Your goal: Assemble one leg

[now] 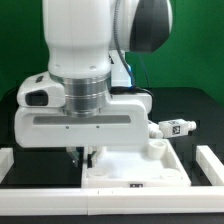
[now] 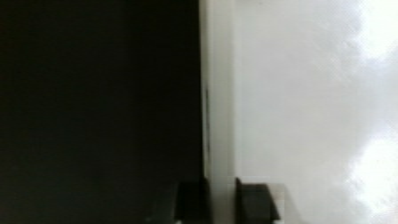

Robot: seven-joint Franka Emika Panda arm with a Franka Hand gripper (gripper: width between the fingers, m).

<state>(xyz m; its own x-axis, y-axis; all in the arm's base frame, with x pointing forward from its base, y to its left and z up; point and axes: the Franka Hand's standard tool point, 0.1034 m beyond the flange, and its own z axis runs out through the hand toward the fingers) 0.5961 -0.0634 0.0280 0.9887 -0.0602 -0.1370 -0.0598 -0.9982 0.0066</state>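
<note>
A: Surface and room?

B: A matte black table top (image 1: pixel 190 105) before a plain green wall (image 1: pixel 15 40). White bar-shaped borders (image 1: pixel 212 165) edge the table at both sides of the exterior view (a third runs along the front).

A: Count of items?

B: One white robot arm (image 1: pixel 80 50). One large white square tray-like plastic panel (image 1: pixel 140 165) lying flat, with a small tag on its front edge. One small white stubby plastic leg (image 1: pixel 176 127) bearing a square black-and-white tag.

A: Position of the leg?

B: It lies on its side on the table at the exterior view's right, near the panel's far corner and well apart from the gripper (image 1: pixel 85 155).

A: Gripper state?

B: It hangs low at the panel's edge toward the exterior view's left. In the wrist view, two dark fingers (image 2: pixel 191 200) straddle the line where the white panel (image 2: pixel 302 100) meets the black table (image 2: pixel 89 100). The jaws pinch that edge.
</note>
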